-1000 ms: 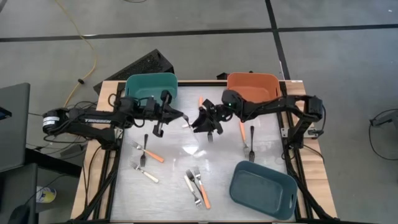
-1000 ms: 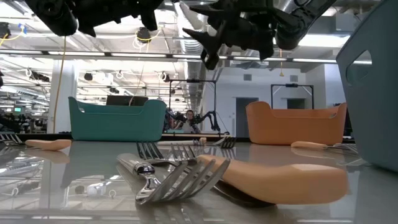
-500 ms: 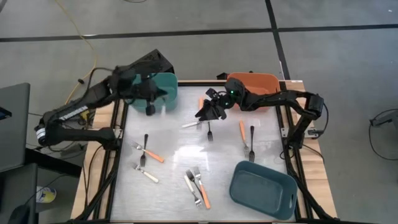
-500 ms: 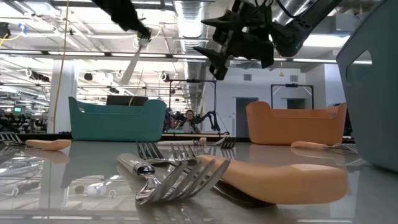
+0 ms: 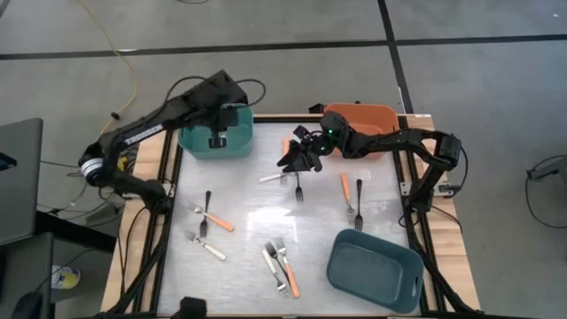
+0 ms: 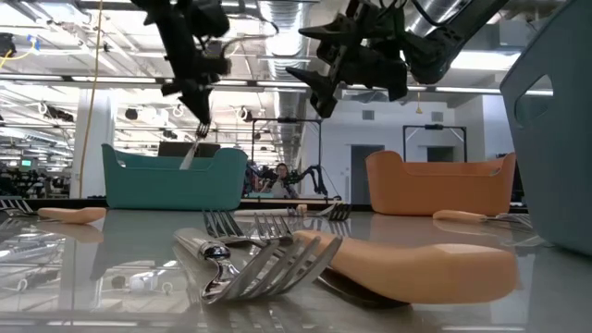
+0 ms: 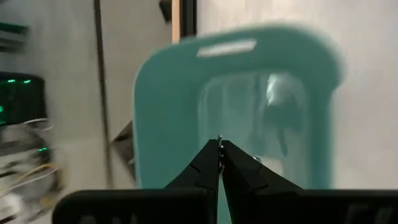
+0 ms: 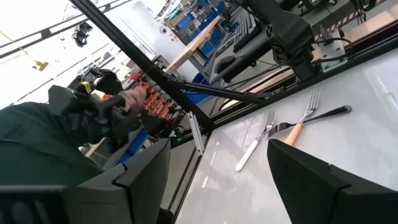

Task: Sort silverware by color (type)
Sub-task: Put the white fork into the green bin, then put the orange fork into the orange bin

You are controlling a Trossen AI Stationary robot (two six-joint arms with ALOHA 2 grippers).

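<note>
Your left gripper (image 5: 217, 139) hangs over the teal bin (image 5: 215, 142) at the table's far left corner, its fingers (image 7: 208, 163) pinched together on a white-handled fork (image 6: 191, 147) that dangles above the bin's opening. Your right gripper (image 5: 295, 159) hovers above the table's far middle, beside the orange bin (image 5: 360, 121), with its fingers (image 8: 311, 180) spread wide and nothing between them.

The pale, glossy table (image 5: 257, 217) carries the rest of the silverware: a white fork (image 5: 272, 177) and a black fork (image 5: 299, 189) just beneath the right gripper, an orange fork (image 5: 345, 190) and a black one (image 5: 359, 203) toward the right edge, two forks (image 5: 211, 215) crossing near the left edge, a white fork (image 5: 205, 246) near them, and a small cluster (image 5: 281, 264) at the near middle. A blue-grey bin (image 5: 374, 270) sits at the near right corner.

Beyond the table you see a grey floor (image 5: 478, 80) with a yellow cable (image 5: 124, 66), and an open hall with ceiling lights (image 6: 55, 88).
</note>
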